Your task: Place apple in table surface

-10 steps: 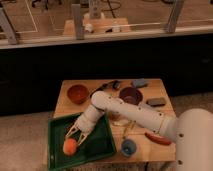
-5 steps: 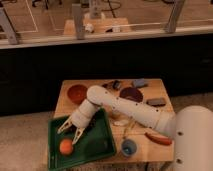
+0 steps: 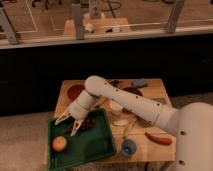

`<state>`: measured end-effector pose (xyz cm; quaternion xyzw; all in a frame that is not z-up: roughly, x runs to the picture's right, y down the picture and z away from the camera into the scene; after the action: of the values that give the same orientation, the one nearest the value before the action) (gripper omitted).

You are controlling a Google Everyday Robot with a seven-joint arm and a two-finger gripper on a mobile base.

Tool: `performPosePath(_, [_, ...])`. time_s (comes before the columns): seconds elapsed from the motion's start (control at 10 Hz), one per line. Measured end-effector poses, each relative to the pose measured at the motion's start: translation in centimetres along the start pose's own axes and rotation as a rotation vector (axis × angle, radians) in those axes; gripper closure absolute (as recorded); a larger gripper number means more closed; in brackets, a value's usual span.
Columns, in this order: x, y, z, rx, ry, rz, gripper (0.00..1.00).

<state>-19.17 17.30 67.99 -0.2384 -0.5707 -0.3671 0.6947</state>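
Observation:
The apple [image 3: 60,144], orange-red with a yellowish side, lies in the green tray [image 3: 97,147] by the middle of its left side. My gripper [image 3: 68,124] hangs over the tray's back left part, up and a little right of the apple and apart from it. Its fingers [image 3: 60,119] are spread open and hold nothing. The light tan table surface [image 3: 156,151] carries the tray on its left front part. A dark grape bunch [image 3: 90,123] lies in the tray just right of the gripper.
An orange bowl [image 3: 75,91] stands at the table's back left, behind my arm. A dark bowl [image 3: 133,92], a blue object [image 3: 139,82], a white cup [image 3: 116,106], a banana [image 3: 131,127], a blue cup [image 3: 129,147] and a reddish sausage-shaped item [image 3: 159,138] crowd the right half.
My gripper has drawn up and back from the apple, from right beside it to a clear gap. The apple stays in the tray.

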Motion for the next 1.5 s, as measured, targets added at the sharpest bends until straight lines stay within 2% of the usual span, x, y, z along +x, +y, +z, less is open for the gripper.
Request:
performPosePath(0.3, [1.5,1.2,1.5,-0.043,0.024,0.075,0.40])
performPosePath(0.5, [3.7,3.6,3.9,-0.048,0.023,0.159,0.40])
performPosePath(0.7, [5.2,5.7,5.5,-0.027,0.015,0.241,0.40])
performPosePath(0.9, [5.3,7.1,6.3,0.006,0.005,0.293,0.40])
performPosePath(1.3, [3.6,7.4,6.2,0.048,-0.013,0.294,0.40])
performPosePath(1.5, [3.5,7.2,6.3,0.047,-0.014,0.290,0.40])
